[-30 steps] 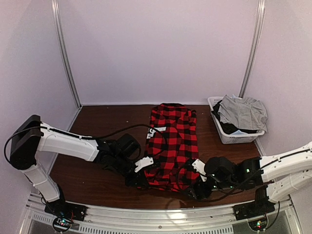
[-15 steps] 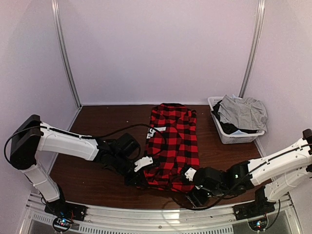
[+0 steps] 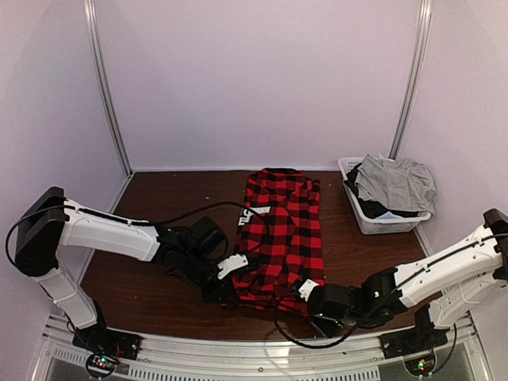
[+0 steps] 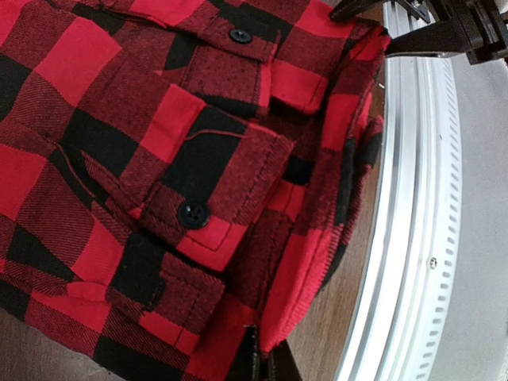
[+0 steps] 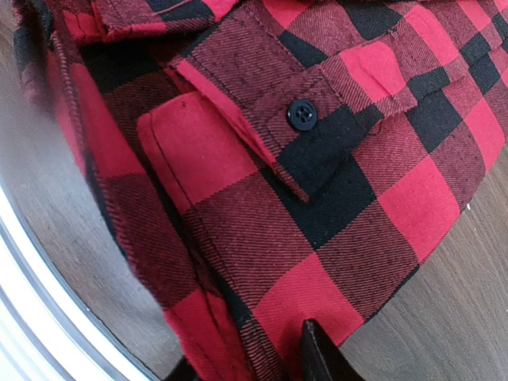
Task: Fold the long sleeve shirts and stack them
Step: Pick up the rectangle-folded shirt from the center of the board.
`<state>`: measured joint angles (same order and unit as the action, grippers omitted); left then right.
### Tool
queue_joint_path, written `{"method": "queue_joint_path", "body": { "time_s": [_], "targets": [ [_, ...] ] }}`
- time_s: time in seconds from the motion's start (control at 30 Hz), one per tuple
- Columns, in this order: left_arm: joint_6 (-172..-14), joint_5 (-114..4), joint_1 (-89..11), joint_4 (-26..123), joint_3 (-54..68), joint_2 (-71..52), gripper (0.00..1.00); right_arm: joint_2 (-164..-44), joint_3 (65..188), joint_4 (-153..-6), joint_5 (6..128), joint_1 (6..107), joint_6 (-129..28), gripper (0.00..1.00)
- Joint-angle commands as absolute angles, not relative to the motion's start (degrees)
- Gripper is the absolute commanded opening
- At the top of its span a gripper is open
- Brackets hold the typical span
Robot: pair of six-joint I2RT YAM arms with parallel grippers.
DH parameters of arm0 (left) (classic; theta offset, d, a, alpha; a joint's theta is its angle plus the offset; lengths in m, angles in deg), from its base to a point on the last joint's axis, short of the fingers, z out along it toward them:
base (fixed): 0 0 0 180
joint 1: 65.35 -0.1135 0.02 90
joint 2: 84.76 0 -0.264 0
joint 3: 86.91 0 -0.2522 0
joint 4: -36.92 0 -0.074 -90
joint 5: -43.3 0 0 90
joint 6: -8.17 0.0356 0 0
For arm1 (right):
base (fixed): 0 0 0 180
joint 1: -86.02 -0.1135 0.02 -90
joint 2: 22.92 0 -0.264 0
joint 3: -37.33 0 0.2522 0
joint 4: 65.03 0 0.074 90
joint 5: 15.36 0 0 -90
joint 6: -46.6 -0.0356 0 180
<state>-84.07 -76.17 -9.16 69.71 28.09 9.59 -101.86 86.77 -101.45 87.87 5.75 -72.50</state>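
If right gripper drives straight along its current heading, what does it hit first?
The flannel shirt: its near hem corner sits right at the fingertips of the right gripper, cloth filling the line ahead.

Around you pale lilac walls (image 3: 262,79) under soft even light, two grey metal posts (image 3: 109,87) rising at the back corners, dark brown wood tabletop (image 3: 159,198), ribbed aluminium rail (image 3: 238,361) along your near edge

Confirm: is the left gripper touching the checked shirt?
Touching. The left wrist view shows the left gripper shut on the shirt, with the red hem running straight down between its two dark fingertips and no gap visible.
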Motion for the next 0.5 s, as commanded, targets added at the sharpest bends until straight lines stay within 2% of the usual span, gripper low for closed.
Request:
{"method": "queue_joint_path", "body": {
  "time_s": [0.0, 0.17, 0.27, 0.47],
  "targets": [
    [-85.84, -75.38, -9.67, 71.24, 26.96, 7.49, 0.0, -102.83, 88.55, -103.28, 90.28, 4.44, -73.4, 0.29],
    [-87.14, -76.14, -8.72, 71.7, 27.73, 7.78, 0.0, -102.76, 89.34, -104.23, 89.94, 2.98, -73.93, 0.1],
    [-88.63, -76.22, -6.97, 72.03, 28.15, 7.82, 0.0, -102.35, 89.09, -103.77, 88.07, 2.16, -74.2, 0.02],
    [-91.24, -76.9, -3.22, 72.87, 29.31, 7.08, 0.0, -100.15, 87.93, -103.0, 82.09, 0.78, -75.16, 0.0]
  ]
}}
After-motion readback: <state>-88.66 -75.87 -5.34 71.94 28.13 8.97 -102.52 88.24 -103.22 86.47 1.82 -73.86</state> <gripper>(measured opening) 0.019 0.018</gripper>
